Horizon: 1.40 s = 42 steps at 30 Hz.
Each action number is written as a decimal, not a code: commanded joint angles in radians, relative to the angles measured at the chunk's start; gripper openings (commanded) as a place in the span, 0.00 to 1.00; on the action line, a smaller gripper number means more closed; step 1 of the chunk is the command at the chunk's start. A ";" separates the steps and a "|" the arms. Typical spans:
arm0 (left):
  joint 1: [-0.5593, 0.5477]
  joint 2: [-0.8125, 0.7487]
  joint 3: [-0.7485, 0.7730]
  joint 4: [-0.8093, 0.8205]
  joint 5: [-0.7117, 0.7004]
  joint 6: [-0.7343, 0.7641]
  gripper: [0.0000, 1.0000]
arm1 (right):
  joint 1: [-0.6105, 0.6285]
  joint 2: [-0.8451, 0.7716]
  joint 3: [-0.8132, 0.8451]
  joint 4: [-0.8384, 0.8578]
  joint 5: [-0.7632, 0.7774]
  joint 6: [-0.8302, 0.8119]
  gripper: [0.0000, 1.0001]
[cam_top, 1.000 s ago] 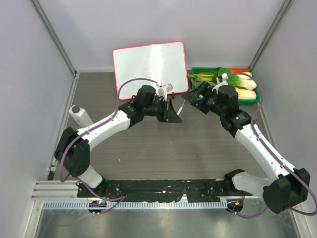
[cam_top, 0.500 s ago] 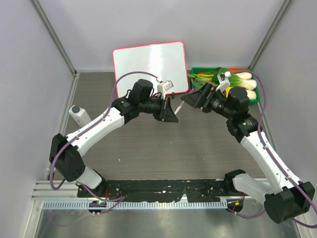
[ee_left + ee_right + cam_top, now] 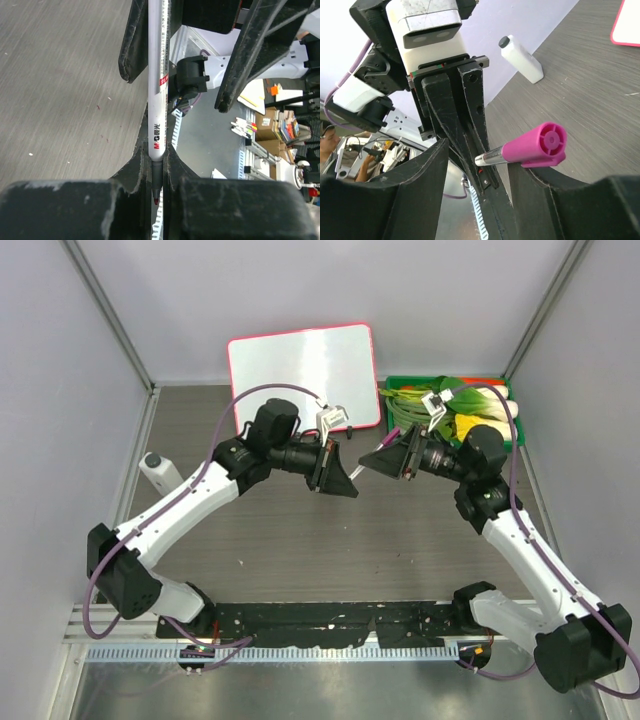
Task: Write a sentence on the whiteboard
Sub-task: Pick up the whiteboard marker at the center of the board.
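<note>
The whiteboard lies at the back of the table, its face plain white; the sentence is out of view. A slim white marker with a pink cap hangs in the air between the two arms. My left gripper is shut on the marker's tip end, the red nib showing between its jaws. My right gripper straddles the cap end. The cap rests against one right finger, and a clear gap stays on the other side. From above, the left gripper and right gripper face each other.
A green tray of vegetables stands right of the whiteboard, close behind the right arm. A small white bottle stands at the left, also seen in the right wrist view. Grey walls close in both sides.
The left arm has drawn back toward the left and near side. The right gripper has followed it leftward, so the marker and both grippers now sit nearer the table's middle.
</note>
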 commanded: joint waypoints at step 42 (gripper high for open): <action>0.005 -0.053 -0.018 -0.022 0.155 0.048 0.00 | 0.068 -0.003 -0.042 0.209 -0.150 0.100 0.36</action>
